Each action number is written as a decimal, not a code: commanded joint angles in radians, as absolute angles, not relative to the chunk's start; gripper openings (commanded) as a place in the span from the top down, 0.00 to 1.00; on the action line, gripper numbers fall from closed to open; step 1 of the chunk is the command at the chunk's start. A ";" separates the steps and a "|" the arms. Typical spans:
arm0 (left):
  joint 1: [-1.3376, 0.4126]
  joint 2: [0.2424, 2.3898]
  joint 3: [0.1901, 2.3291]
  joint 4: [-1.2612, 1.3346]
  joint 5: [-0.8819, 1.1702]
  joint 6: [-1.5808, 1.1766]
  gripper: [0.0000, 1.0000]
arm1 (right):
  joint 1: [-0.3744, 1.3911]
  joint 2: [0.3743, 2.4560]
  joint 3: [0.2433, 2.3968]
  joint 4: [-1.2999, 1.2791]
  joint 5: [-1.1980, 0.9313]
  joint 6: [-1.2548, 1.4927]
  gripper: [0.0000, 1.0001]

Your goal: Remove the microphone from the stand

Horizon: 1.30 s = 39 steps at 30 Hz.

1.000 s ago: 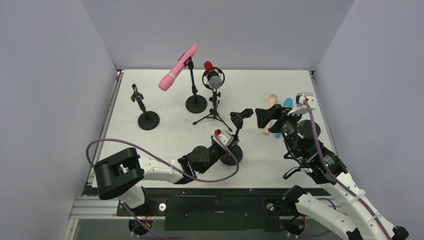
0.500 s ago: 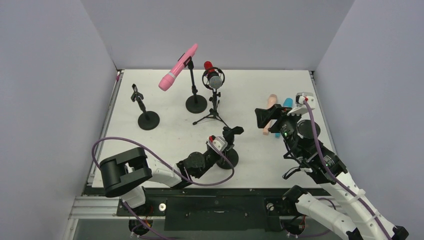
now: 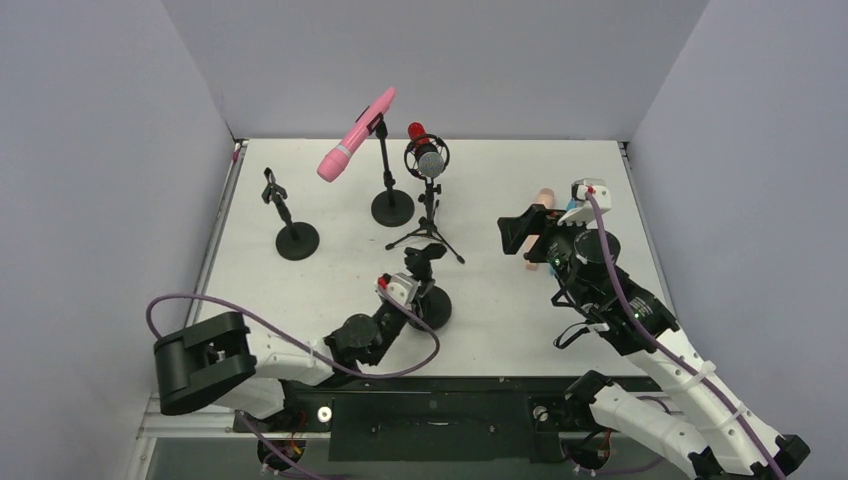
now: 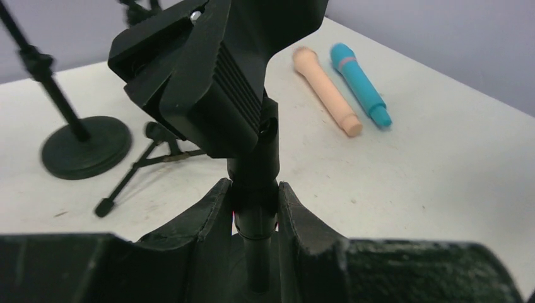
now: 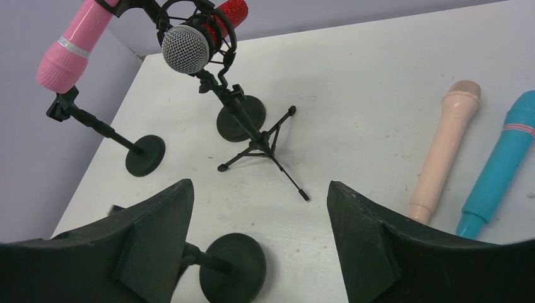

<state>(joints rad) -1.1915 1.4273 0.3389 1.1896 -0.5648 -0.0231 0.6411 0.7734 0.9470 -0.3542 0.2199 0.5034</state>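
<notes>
A pink microphone (image 3: 357, 135) sits clipped in a tall black stand (image 3: 392, 208) at the back; it also shows in the right wrist view (image 5: 70, 45). A red and silver microphone (image 3: 428, 155) sits in a tripod stand (image 5: 258, 148). My left gripper (image 3: 415, 292) is shut on the pole (image 4: 255, 211) of an empty black stand (image 3: 430, 305), just under its clip (image 4: 211, 82). My right gripper (image 3: 525, 232) is open and empty, held above the table right of the tripod (image 5: 258, 189).
A peach microphone (image 5: 445, 151) and a blue microphone (image 5: 498, 164) lie side by side on the table at the right. Another empty stand (image 3: 297, 240) stands at the left. Grey walls close in the table on three sides.
My left arm has drawn back to the left, dragging the empty stand with it. My right gripper has shifted very slightly left, still open.
</notes>
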 commanded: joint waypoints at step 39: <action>-0.241 0.916 0.255 0.783 -1.053 -0.162 1.00 | 0.559 0.885 0.952 -0.156 -0.030 0.515 0.27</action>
